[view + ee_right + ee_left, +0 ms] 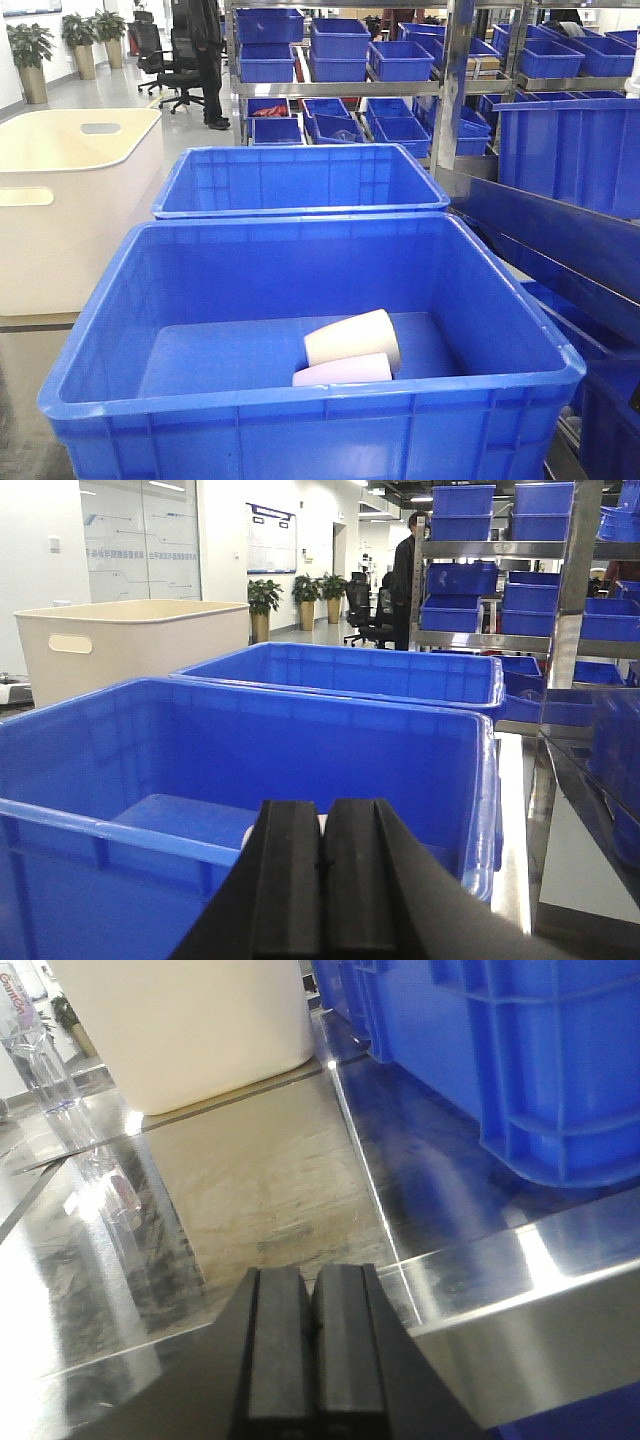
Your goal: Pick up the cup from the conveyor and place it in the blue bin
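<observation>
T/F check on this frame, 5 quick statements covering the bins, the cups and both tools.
1. Two cups lie on their sides in the near blue bin: a cream cup and a pale pink cup. True.
2. The left tool holds a cup. False: its fingers are pressed together with nothing between them.
3. The second blue bin behind the near one has cups in it. False: no cup shows in the part of it that is visible.
4. The cream-white tub stands left of the blue bins. True.
5. The right tool is wide open. False: it is shut, in front of the near bin.
</observation>
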